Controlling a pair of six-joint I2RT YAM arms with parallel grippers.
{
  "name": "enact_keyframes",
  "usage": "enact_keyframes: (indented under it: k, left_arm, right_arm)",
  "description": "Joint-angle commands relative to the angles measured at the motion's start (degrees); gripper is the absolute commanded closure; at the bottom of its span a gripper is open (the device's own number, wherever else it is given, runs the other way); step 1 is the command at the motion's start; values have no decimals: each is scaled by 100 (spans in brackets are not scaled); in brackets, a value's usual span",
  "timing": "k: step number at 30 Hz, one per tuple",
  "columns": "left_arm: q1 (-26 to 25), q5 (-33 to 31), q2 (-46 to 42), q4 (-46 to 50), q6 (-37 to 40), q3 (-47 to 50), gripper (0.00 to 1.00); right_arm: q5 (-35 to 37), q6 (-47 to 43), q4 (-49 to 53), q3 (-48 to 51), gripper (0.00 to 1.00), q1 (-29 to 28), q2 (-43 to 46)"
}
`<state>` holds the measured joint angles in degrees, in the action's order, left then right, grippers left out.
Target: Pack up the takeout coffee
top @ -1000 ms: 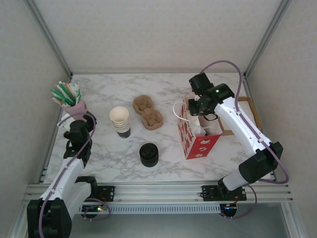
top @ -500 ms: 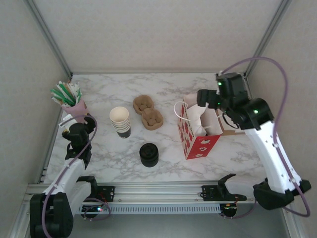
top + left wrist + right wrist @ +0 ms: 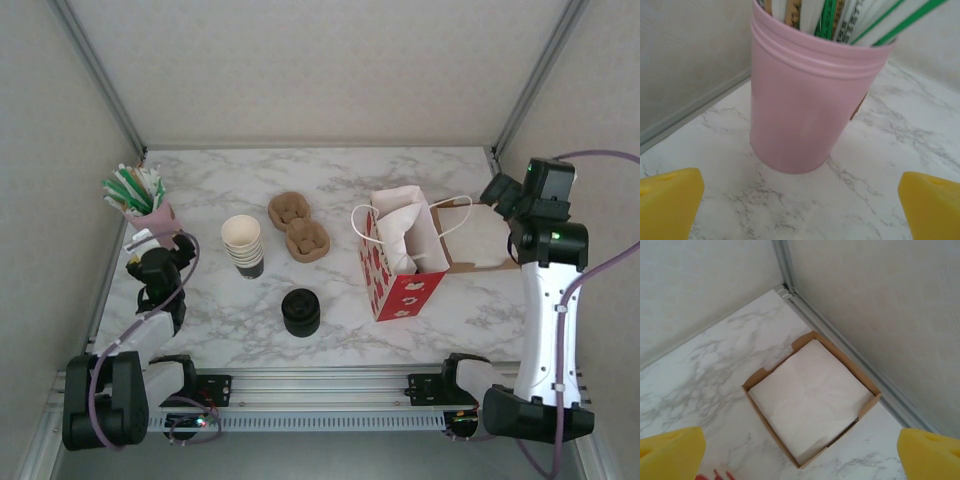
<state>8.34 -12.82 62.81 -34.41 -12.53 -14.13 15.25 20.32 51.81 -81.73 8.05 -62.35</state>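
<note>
Red paper bag (image 3: pixel 395 290) hiding its contents behind white tissue (image 3: pixel 400 225), one brown pulp tray (image 3: pixel 307 238) sitting on marble table (image 3: pixel 450 310), left hand (image 3: pixel 800 200) and right hand (image 3: pixel 800 450) gaping wide, empty.

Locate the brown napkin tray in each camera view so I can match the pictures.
Top external: napkin tray at the right, partly behind the red bag.
Right wrist: napkin tray mid-frame, seen from above, white napkins inside.
Left wrist: faces the pink straw cup, which stands at the far left in the top view.
Shared landmark: the metal frame post at the far-right corner, just beyond the tray.
</note>
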Motion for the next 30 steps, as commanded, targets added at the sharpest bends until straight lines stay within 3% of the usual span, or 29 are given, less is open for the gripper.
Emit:
enact_keyframes:
  k: [1, 8, 15, 20, 30]
  left_arm:
    - [54, 217, 249, -508, 189, -99, 0]
    - [54, 391, 651, -1369, 313, 42, 0]
    - [45, 781, 1353, -2201, 313, -99, 0]
    - [3, 1125, 1899, -2931, 290, -149, 0]
    - [-303, 1098, 2142, -3002, 638, -241, 0]
  right_arm:
    - [-333, 146, -898, 798, 1, 196, 127]
    - [-418, -128, -3298, 3090, 1, 197, 468]
    - [-397, -320, -5555, 4627, 1, 188, -96]
    - [-431, -482, -6998, 5297, 1, 84, -735]
    - [-372, -1141, -9122, 5831, 1, -786, -1933]
